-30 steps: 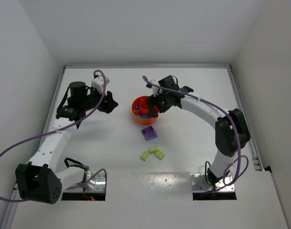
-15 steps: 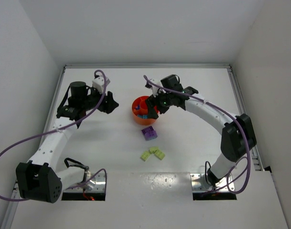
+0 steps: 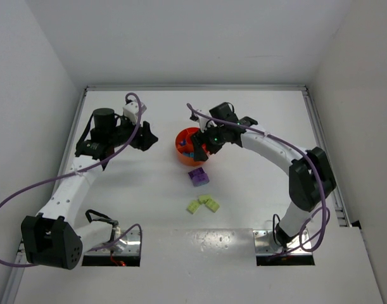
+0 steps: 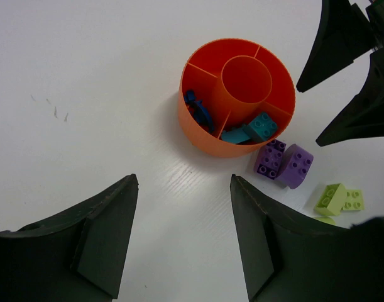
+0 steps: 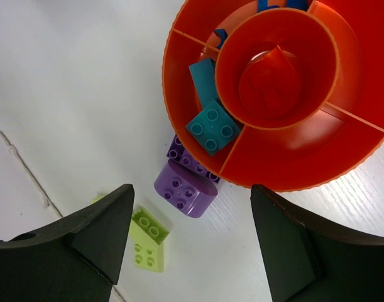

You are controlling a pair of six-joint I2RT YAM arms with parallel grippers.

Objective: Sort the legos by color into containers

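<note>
Diff against a second ago: no movement among the bricks.

Still seeing two teal bricks (image 5: 211, 128) in one outer section of the orange bowl (image 4: 207, 143), blue bricks (image 4: 198, 110) in the section next to it.

Still seeing two purple bricks (image 4: 285, 165) on the surface (image 3: 136, 190), touching each other, just beside the bowl on its arm-base side. Yellow-green bricks (image 3: 203, 204) clustered further out from the bowl on that same side, apart from the purple pair.

Reading right fingers (image 3: 203, 145) as spread wide, grasping nothing, hovering above the bowl's right rim. Now sitting a touch further in over the bowl than half a second ago, roughly matching the pose of a second ago; elbow tucked back in to match. Right wrist view: bowl directly below, purple pair showing at the bowl's rim.

Reading left fingers (image 3: 147, 137) as partly released, nothing between them, well off the bowl's left side, tips aimed at the bowl. Same pose across all three top views, no drift.

Bowl itself in the same spot too.
</note>
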